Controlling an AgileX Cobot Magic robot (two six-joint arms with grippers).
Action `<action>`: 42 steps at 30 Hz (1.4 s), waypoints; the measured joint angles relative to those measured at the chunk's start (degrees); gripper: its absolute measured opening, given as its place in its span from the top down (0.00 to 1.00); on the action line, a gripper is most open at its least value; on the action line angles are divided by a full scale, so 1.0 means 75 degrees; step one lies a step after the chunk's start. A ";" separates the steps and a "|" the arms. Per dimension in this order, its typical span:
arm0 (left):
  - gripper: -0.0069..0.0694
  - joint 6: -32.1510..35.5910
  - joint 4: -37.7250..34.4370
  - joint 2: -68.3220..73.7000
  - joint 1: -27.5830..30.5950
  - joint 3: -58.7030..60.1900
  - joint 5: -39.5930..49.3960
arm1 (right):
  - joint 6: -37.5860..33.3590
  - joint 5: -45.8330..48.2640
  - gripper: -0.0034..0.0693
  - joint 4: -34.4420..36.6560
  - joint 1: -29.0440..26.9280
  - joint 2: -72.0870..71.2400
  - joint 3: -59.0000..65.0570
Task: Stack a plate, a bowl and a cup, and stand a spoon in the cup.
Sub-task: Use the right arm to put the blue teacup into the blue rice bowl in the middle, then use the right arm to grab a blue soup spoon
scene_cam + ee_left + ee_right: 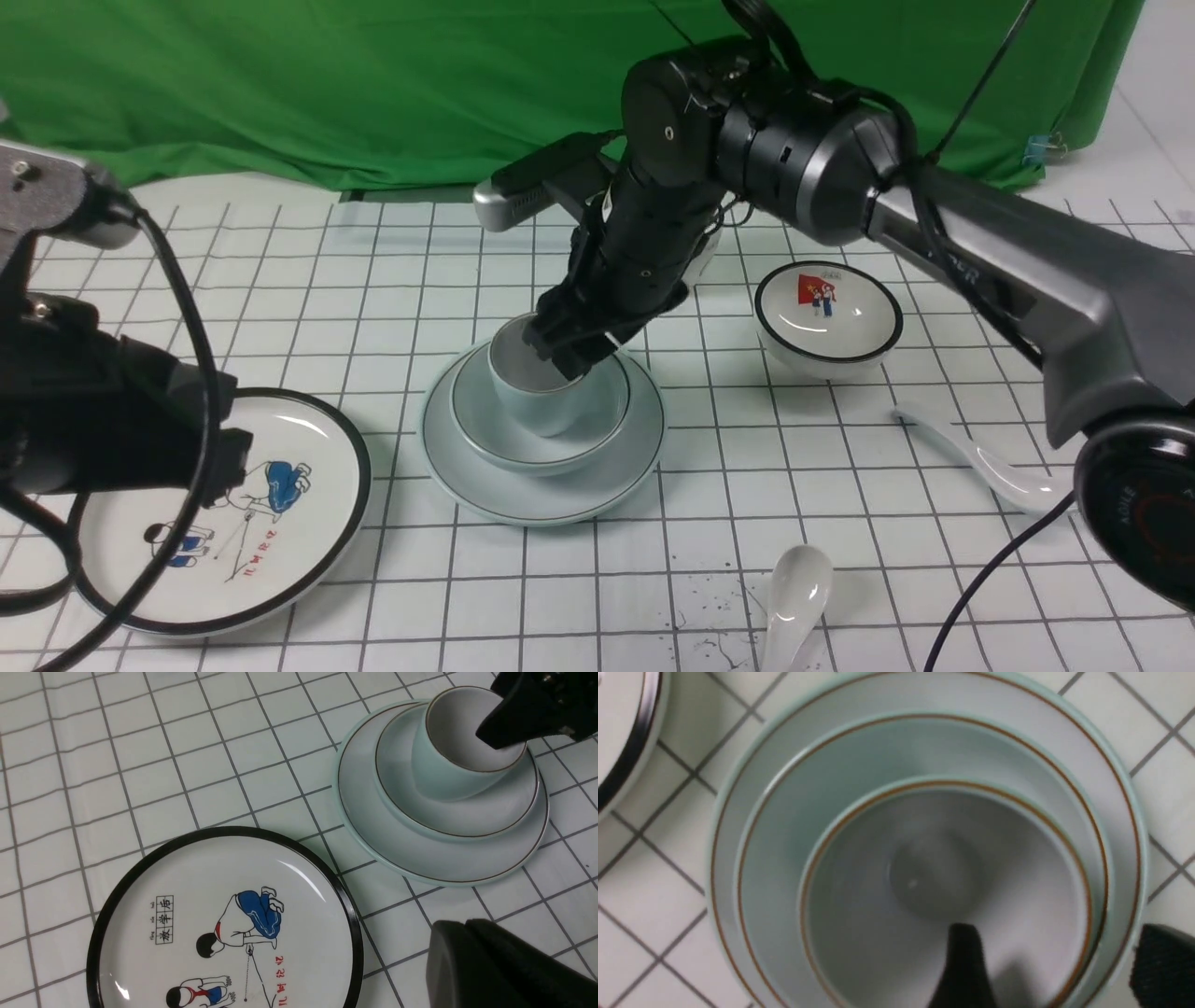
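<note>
With the cup (pixel 534 359) tilted in the bowl (pixel 485 425) on the blue-green plate (pixel 541 509), I have my right gripper (pixel 1045 966) released around its wall. I should lift straight up, clearing the rim without dragging it.

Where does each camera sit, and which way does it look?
Front view: between the two arms, looking forward over the tiled table at the stacked cup; both arms show.
Left wrist view: on the left arm, looking down at the cartoon plate and the stack; part of the left gripper shows, and a bit of the right gripper.
Right wrist view: on the right arm, looking down into the cup; two dark gripper fingers show.
Shared: all three see the cup in the bowl on the blue-green plate.
</note>
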 joint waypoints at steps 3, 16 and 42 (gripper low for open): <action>0.96 0.0000 0.0009 0.0000 0.0000 0.0000 0.0000 | -0.0247 0.0539 0.16 -0.0167 -0.0007 -0.0300 -0.0209; 0.96 0.0000 0.0034 0.0000 0.0000 0.0000 0.0008 | -0.0844 0.0854 0.18 -0.1087 -0.1555 -0.3107 0.2316; 0.96 0.0054 0.0039 0.0000 0.0000 0.0000 0.0007 | -0.2616 -0.2751 0.21 -0.1098 -0.3017 -0.1982 0.5890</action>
